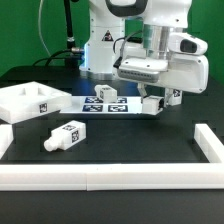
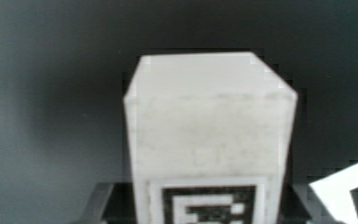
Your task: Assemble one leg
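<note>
My gripper (image 1: pixel 151 97) is shut on a white leg (image 1: pixel 153 104) and holds it just above the black table, to the exterior view's right of the marker board (image 1: pixel 104 102). In the wrist view this leg (image 2: pixel 208 120) fills the middle as a tall white block, with its black-and-white tag (image 2: pixel 211 206) down between the dark fingers (image 2: pixel 123 203). A second leg (image 1: pixel 68 136) lies on its side in the open on the table, peg end toward the exterior view's left, tag facing up.
A large flat white panel (image 1: pixel 30 100) lies at the exterior view's left. White border rails run along the front (image 1: pixel 110 176) and the right (image 1: pixel 206 142). The robot base (image 1: pixel 100 45) stands behind. A white corner (image 2: pixel 354 196) shows beside the held leg.
</note>
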`<state>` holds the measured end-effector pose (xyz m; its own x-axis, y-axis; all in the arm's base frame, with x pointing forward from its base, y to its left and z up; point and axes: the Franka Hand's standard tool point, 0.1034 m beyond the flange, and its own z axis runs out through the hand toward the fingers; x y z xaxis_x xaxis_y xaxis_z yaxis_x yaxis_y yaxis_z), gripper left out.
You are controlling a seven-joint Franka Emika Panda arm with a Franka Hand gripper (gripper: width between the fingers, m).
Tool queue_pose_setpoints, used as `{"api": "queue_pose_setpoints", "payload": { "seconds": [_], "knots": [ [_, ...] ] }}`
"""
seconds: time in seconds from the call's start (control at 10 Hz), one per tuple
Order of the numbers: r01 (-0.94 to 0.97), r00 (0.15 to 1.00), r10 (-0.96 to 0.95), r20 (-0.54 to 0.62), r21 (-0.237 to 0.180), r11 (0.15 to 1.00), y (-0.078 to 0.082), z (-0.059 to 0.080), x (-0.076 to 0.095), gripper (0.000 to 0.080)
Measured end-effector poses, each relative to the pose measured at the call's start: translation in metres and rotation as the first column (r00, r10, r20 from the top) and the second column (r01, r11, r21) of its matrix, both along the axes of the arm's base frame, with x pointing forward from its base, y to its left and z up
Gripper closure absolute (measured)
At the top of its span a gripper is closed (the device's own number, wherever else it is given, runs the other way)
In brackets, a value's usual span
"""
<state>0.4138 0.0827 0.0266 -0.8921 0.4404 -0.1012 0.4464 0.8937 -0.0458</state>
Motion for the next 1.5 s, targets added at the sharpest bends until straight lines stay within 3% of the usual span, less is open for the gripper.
{"api": "queue_pose_setpoints", "payload": {
  "seconds": [0.4,0.6,0.8,0.9,1.0,1.1,1.2,1.3,1.4,1.5],
  "knots": [
    [0.037,0.999,-0.037,-0.031,-0.002,0.999,0.016,-0.015,-0.016,0.0515],
    [0.033,0.999,-0.032,-0.025,0.029,0.999,0.029,-0.017,-0.018,0.0515],
    [0.039,0.999,-0.038,-0.023,0.035,0.999,0.028,-0.017,-0.017,0.0515],
    [0.040,0.999,-0.039,-0.023,0.035,0.999,0.028,-0.017,-0.017,0.0441],
    [0.040,0.999,-0.039,-0.023,0.035,0.999,0.028,-0.017,-0.017,0.0266],
    [0.040,0.999,-0.039,-0.023,0.035,0.999,0.028,-0.017,-0.017,0.0266],
    [0.040,0.999,-0.039,-0.023,0.035,0.999,0.028,-0.017,-0.017,0.0172],
    [0.041,0.999,-0.040,-0.021,0.029,0.999,0.025,-0.015,-0.015,0.0156],
    [0.020,1.000,-0.021,-0.020,-0.054,0.998,-0.001,0.004,-0.005,0.0151],
    [0.014,1.000,-0.013,0.010,-0.096,0.995,-0.019,0.029,0.006,0.0151]
  ]
}}
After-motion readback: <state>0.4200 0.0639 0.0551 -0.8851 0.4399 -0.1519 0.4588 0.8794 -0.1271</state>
